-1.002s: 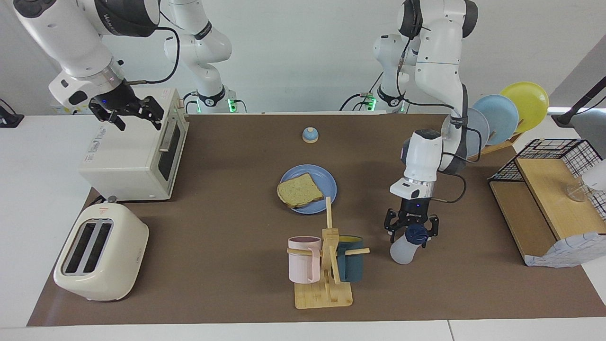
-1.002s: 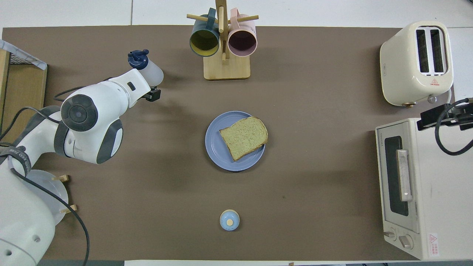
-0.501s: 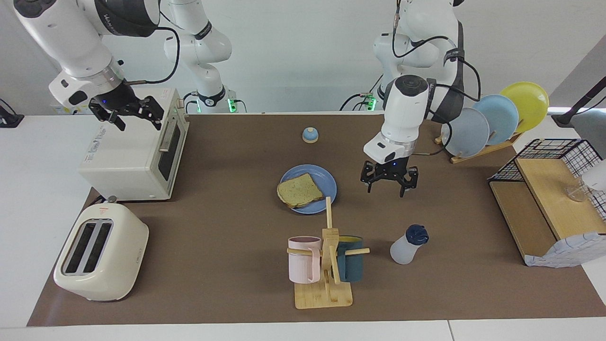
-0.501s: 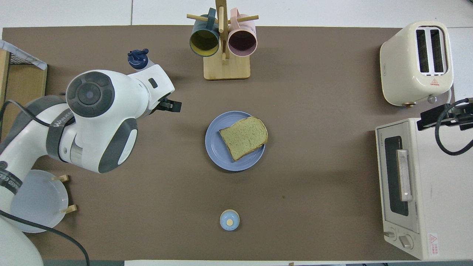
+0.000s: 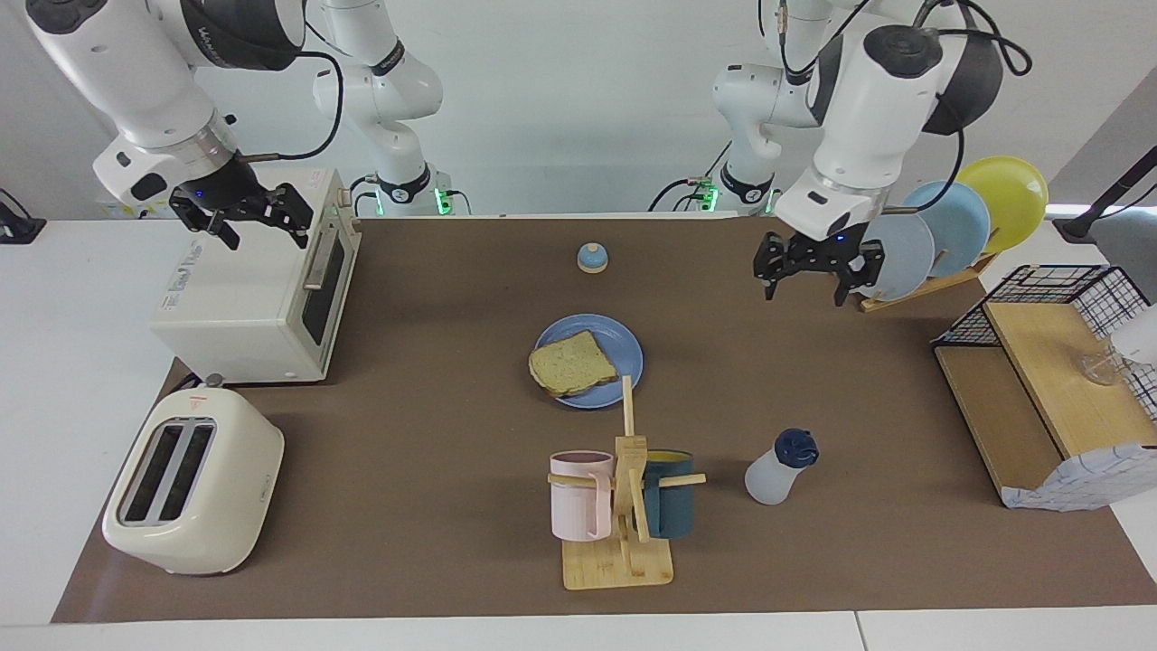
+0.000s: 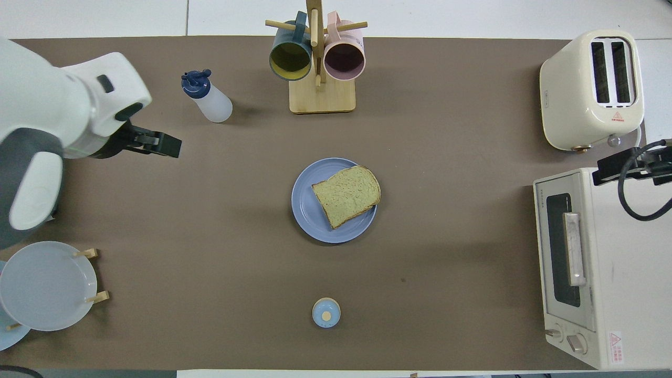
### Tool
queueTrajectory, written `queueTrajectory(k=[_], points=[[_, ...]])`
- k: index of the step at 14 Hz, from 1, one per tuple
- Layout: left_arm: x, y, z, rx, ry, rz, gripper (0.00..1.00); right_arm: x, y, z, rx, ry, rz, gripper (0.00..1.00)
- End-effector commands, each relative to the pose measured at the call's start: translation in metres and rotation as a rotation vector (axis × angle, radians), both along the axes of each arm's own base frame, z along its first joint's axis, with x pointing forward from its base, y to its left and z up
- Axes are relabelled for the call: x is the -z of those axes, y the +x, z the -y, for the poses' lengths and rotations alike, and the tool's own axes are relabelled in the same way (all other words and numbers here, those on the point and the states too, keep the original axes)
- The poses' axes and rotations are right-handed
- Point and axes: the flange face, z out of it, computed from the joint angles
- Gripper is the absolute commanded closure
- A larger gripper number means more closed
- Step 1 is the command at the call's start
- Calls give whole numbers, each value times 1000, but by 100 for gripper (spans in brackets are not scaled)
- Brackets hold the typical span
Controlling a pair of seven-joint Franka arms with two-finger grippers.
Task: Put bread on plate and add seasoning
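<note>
Fingers spread and empty, the left gripper (image 5: 811, 268) is hanging high over the mat beside the plate rack (image 5: 940, 271), the right gripper (image 5: 242, 217) is waiting spread above the toaster oven (image 5: 262, 289), while the seasoning (image 5: 779, 467) is standing beside the mug tree (image 5: 624, 506) and the bread (image 5: 571, 363) is lying on the plate (image 5: 624, 348).

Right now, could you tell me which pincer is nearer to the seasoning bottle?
Left. The left pincer hangs open beside the plate rack; the right pincer is over the toaster oven, away from the seasoning bottle.

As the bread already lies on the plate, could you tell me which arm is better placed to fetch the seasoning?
Left. Its open pincer hangs at the seasoning bottle's end of the table, while the right pincer waits over the toaster oven.
</note>
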Motion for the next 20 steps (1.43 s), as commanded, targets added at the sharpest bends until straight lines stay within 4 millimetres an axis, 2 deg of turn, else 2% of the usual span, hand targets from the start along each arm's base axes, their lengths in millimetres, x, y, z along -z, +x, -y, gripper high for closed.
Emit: queueTrajectory(k=[1, 2, 7, 11, 12, 14, 17, 19, 20], points=[[-23, -17, -68, 58, -9, -48, 0, -2, -3, 4, -9, -3, 6, 0], [-27, -19, -91, 76, -7, -50, 0, -2, -3, 4, -9, -3, 6, 0], [-29, -22, -85, 92, -1, -41, 0, -2, -3, 4, -9, -3, 6, 0], [-31, -19, -118, 28, -3, -30, 0, -2, -3, 4, -9, -3, 6, 0], [-33, -18, -120, 22, -2, -26, 0, -2, -3, 4, -9, -3, 6, 0], [-44, -14, -139, -22, -10, -25, 0, -2, -3, 4, -9, -3, 6, 0], [-58, -11, -136, -70, -30, -93, 0, -2, -3, 4, -9, -3, 6, 0], [-53, -12, -125, -53, -29, -98, 0, -2, -3, 4, -9, -3, 6, 0], [-43, -14, -112, -30, -26, -107, 0, -2, -3, 4, -9, -3, 6, 0]])
